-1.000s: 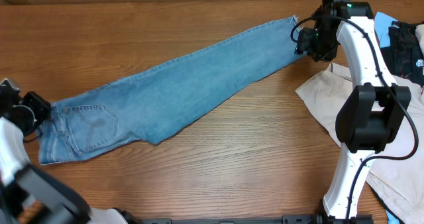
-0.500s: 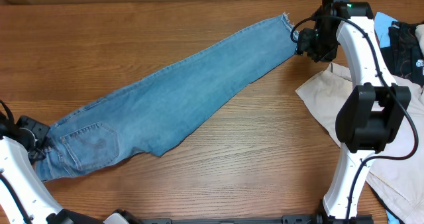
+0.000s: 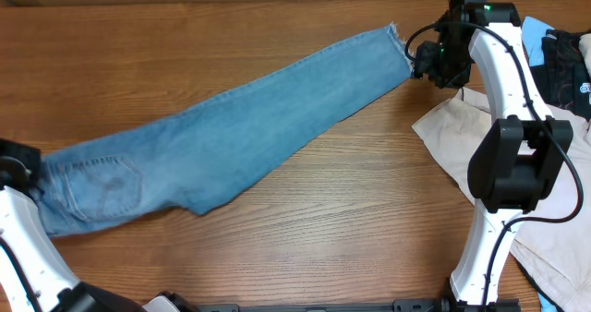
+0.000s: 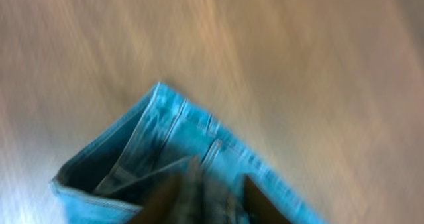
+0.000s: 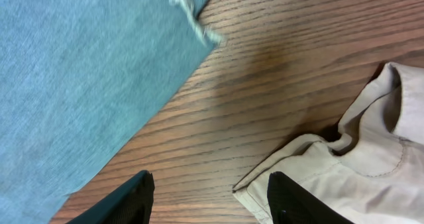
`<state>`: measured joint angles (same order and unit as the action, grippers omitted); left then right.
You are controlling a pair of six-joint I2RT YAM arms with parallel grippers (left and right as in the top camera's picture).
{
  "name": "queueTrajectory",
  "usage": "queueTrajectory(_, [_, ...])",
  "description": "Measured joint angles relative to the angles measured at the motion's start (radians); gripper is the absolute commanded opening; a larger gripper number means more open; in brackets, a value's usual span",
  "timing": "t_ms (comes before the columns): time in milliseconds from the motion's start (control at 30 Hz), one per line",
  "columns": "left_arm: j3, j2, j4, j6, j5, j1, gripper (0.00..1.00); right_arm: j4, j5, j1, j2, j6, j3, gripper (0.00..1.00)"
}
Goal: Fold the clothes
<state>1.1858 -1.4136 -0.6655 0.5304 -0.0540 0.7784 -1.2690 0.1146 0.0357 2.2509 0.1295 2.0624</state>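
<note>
Leftward went the jeans (image 3: 231,132) since half a second ago; the waist now reaches the left edge. We count one jeans, one beige cloth (image 3: 443,132), two grippers. Left gripper (image 4: 218,177) releases the waist; right gripper (image 5: 209,184) gapes wide beside the frayed hem (image 5: 192,8). Light blue, flat, diagonal toward the far right corner.

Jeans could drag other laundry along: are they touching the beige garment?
Apart. The right wrist view shows wood between the jeans and the beige garment.
</note>
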Motion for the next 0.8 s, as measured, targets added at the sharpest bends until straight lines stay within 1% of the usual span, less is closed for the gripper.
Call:
queueTrajectory(33, [0.000, -0.015, 0.059, 0.005, -0.012, 0.000, 0.68, -0.002, 0.000, 0.000, 0.000, 0.000, 0.000, 0.59])
queueTrajectory(67, [0.001, -0.027, 0.076, 0.015, -0.016, 0.000, 0.74, -0.005, 0.000, 0.000, 0.000, 0.000, 0.000, 0.59])
queueTrajectory(300, [0.000, -0.111, -0.048, 0.021, -0.033, 0.000, 0.72, -0.009, 0.000, 0.000, 0.000, 0.000, 0.000, 0.59])
queueTrajectory(333, [0.000, -0.116, -0.054, 0.021, -0.047, 0.000, 0.69, -0.011, 0.000, 0.000, 0.000, 0.000, 0.000, 0.59])
queueTrajectory(367, [0.000, -0.118, -0.054, 0.021, -0.070, 0.000, 0.57, -0.013, 0.000, 0.000, 0.000, 0.000, 0.000, 0.59])
queueTrajectory(400, [0.000, -0.118, -0.053, 0.019, -0.089, 0.000, 0.48, -0.015, 0.000, 0.000, 0.000, 0.000, 0.000, 0.59])
queueTrajectory(467, [0.000, -0.118, -0.051, 0.020, -0.116, 0.000, 0.17, -0.015, 0.000, 0.000, 0.000, 0.000, 0.000, 0.59])
queueTrajectory(533, [0.000, -0.118, -0.049, 0.023, -0.122, 0.000, 0.08, -0.014, 0.000, 0.000, 0.000, 0.000, 0.000, 0.59])
queueTrajectory(567, [0.000, -0.119, -0.053, 0.022, -0.122, 0.000, 0.04, -0.014, 0.000, 0.000, 0.000, 0.000, 0.000, 0.59])
queueTrajectory(700, [0.000, -0.144, -0.058, 0.018, -0.086, -0.001, 0.04, -0.013, 0.000, 0.000, 0.000, 0.000, 0.000, 0.59])
queueTrajectory(800, [0.001, -0.222, -0.071, 0.013, -0.034, -0.006, 0.04, -0.012, 0.000, 0.000, 0.000, 0.000, 0.000, 0.59])
